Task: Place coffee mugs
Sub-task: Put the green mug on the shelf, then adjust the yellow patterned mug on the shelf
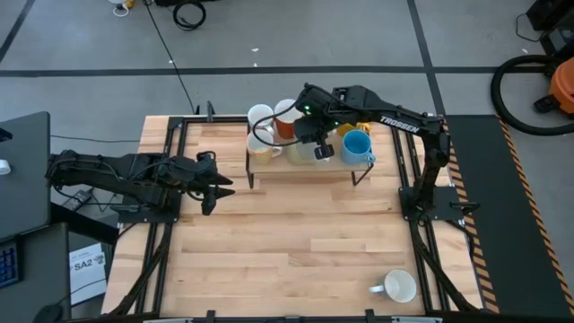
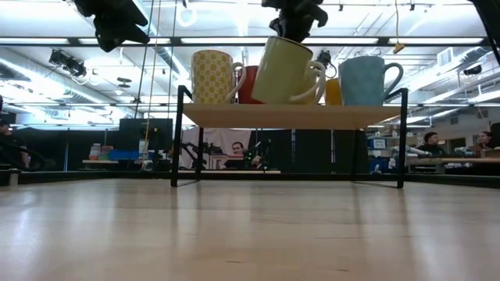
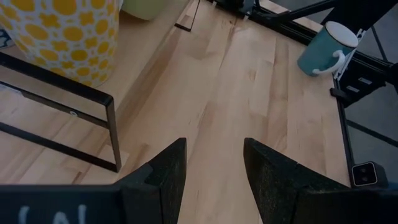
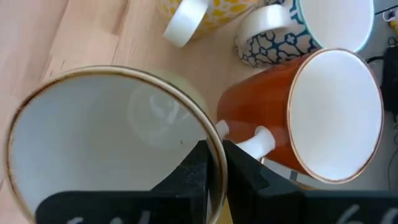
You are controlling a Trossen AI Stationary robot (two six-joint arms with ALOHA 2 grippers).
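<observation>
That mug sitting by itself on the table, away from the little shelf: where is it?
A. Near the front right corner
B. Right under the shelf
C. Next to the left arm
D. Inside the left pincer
A: the high view shows one lone mug on the table near the front right corner, far from the shelf.
</observation>
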